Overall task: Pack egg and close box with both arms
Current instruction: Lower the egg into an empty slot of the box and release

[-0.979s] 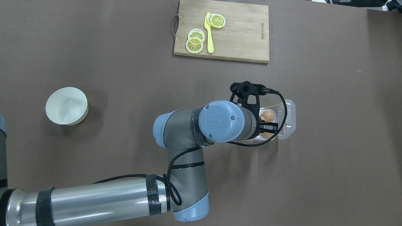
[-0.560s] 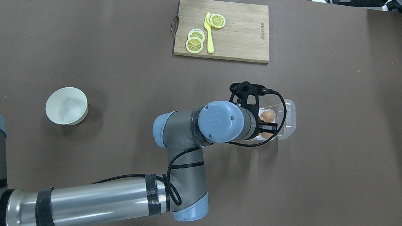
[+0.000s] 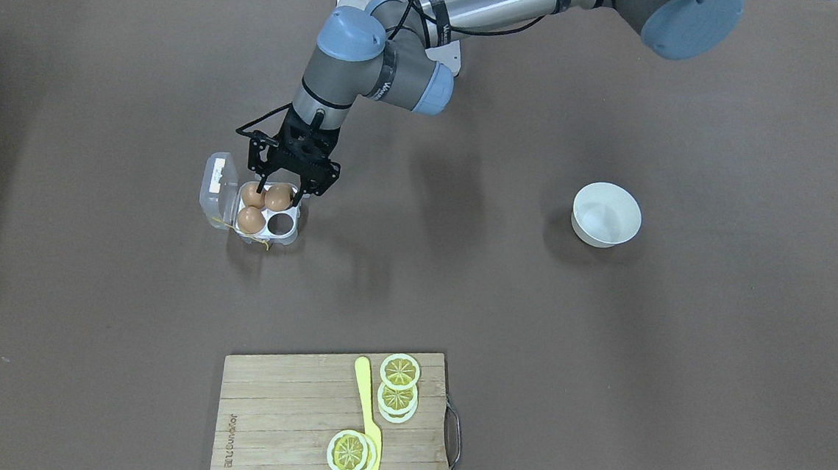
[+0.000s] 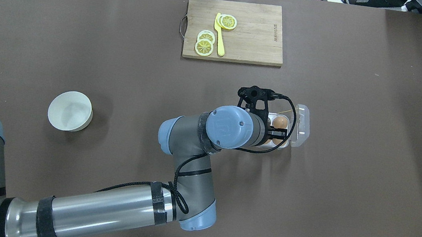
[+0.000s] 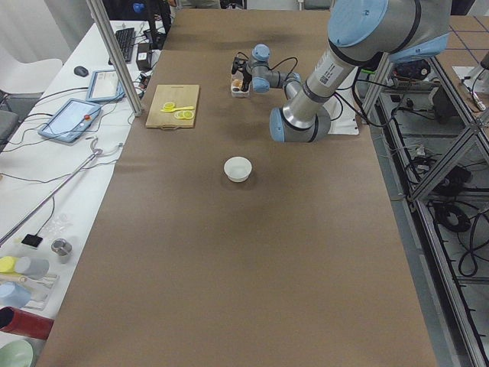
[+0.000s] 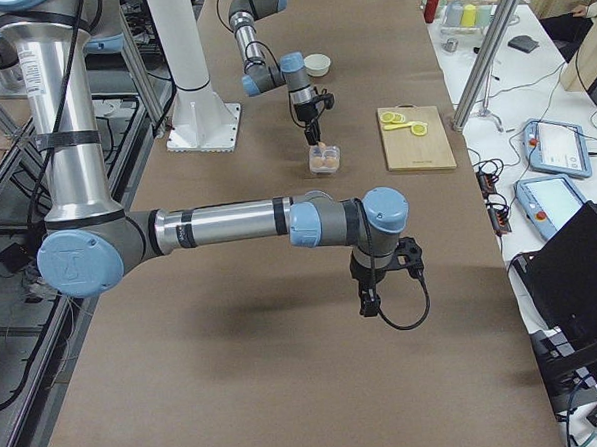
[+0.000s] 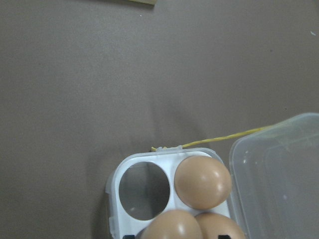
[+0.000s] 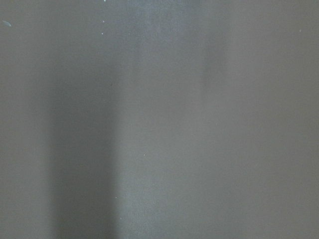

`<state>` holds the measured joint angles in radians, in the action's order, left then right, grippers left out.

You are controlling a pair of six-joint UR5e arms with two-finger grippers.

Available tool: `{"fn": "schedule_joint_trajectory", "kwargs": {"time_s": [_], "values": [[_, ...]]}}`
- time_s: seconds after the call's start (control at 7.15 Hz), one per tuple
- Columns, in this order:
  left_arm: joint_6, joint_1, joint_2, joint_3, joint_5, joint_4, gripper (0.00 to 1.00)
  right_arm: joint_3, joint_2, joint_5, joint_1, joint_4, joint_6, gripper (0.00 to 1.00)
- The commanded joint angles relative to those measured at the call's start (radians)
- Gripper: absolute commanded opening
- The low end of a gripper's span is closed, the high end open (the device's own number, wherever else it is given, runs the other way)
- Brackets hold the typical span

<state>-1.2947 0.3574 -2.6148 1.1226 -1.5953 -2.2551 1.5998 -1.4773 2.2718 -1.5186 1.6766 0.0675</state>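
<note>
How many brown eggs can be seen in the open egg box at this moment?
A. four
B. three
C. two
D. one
B: three eggs show in the box and only the fourth cup is empty; the left wrist view shows the same.

Three eggs (image 3: 278,197), one box (image 3: 217,184), one bowl (image 3: 604,238), perhaps five slices (image 3: 400,371)
</note>
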Motion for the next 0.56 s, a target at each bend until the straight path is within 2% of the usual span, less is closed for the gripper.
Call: {"fn": "schedule_joint_trajectory", "kwargs": {"time_s": [0.0, 0.14, 0.42], "values": [[0.003, 0.002, 0.001, 0.006, 0.000, 0.003, 0.76, 0.000, 0.000, 0.000, 0.000, 0.000, 0.000, 1.00], [0.005, 0.005, 0.001, 0.026, -0.005, 0.015, 0.87, 0.000, 0.000, 0.002, 0.000, 0.000, 0.000, 1.00], [0.002, 0.015, 0.001, 0.153, -0.014, 0.145, 0.91, -0.001, -0.001, 0.002, 0.000, 0.000, 0.000, 1.00]]}}
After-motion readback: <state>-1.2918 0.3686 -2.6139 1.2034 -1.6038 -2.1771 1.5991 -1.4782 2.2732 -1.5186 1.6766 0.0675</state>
